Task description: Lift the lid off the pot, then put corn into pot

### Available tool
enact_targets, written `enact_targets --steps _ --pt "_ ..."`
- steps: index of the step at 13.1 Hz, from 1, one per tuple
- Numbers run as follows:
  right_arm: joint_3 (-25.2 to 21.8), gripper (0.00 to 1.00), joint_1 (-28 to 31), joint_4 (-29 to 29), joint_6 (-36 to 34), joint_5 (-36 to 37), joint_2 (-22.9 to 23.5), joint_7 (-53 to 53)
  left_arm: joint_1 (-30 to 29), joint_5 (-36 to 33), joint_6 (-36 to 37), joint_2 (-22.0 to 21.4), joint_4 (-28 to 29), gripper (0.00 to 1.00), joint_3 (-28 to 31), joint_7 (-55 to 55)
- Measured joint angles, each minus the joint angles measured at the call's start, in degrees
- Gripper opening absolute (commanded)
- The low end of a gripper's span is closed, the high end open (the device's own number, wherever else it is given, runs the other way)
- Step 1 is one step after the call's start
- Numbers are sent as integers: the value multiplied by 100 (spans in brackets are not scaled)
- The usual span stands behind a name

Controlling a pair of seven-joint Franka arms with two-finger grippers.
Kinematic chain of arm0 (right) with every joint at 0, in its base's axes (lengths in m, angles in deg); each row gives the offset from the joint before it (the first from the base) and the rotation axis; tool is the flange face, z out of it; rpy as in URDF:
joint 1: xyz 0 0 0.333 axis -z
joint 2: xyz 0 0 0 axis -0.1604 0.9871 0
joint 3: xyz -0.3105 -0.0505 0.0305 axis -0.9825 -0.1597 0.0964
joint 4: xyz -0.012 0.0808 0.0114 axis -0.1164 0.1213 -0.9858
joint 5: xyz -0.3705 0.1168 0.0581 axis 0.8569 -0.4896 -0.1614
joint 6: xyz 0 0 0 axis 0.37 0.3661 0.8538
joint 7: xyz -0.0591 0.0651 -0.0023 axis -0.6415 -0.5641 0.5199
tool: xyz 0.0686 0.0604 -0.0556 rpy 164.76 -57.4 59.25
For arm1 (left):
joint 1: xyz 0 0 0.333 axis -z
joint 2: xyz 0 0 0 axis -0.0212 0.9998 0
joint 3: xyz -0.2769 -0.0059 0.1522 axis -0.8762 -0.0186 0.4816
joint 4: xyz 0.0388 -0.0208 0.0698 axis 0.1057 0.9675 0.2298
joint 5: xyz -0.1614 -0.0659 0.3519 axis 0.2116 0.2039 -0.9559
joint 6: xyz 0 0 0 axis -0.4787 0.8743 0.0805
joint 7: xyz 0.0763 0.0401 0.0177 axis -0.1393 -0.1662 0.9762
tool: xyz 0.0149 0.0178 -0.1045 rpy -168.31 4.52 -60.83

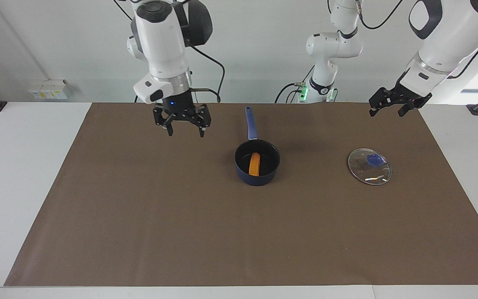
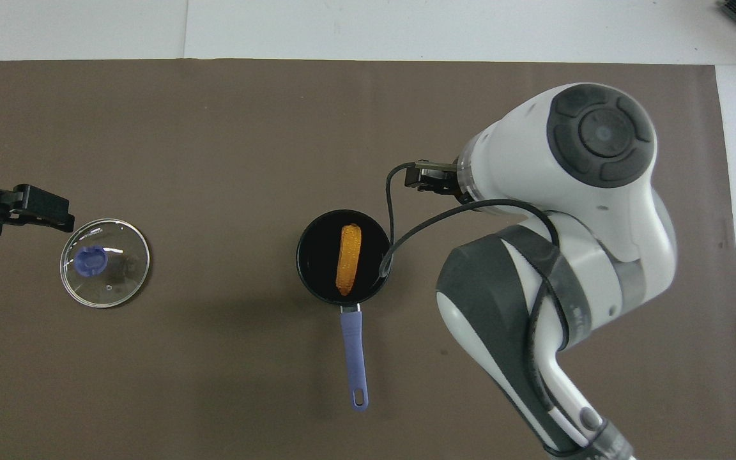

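The dark blue pot [image 1: 257, 179] [image 2: 317, 255] stands mid-mat, its long handle [image 1: 250, 122] [image 2: 354, 358] pointing toward the robots. The yellow-orange corn [image 1: 254, 164] [image 2: 349, 259] lies inside it. The glass lid [image 1: 369, 167] [image 2: 105, 263] with its blue knob rests flat on the mat toward the left arm's end, apart from the pot. My right gripper [image 1: 185, 133] hangs open and empty above the mat, toward the right arm's end from the pot; in the overhead view its own arm hides it. My left gripper [image 1: 386, 111] [image 2: 55, 214] is raised, open and empty, by the lid's edge.
A brown mat [image 1: 139, 228] [image 2: 214, 383] covers most of the white table. A small white box [image 1: 50, 88] sits by the wall at the right arm's end. The left arm's base [image 1: 322, 89] stands at the robots' edge.
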Motion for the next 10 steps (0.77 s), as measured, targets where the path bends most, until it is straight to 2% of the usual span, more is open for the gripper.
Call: enact_targets --steps 5,10 --pt "0 100 687 0 -670 -5 -494 814 4 -4 7 -2 -29 100 1 -115" --pt "-1 100 1057 20 -758 -9 -538 957 -5 -5 526 2 -424 100 23 -415"
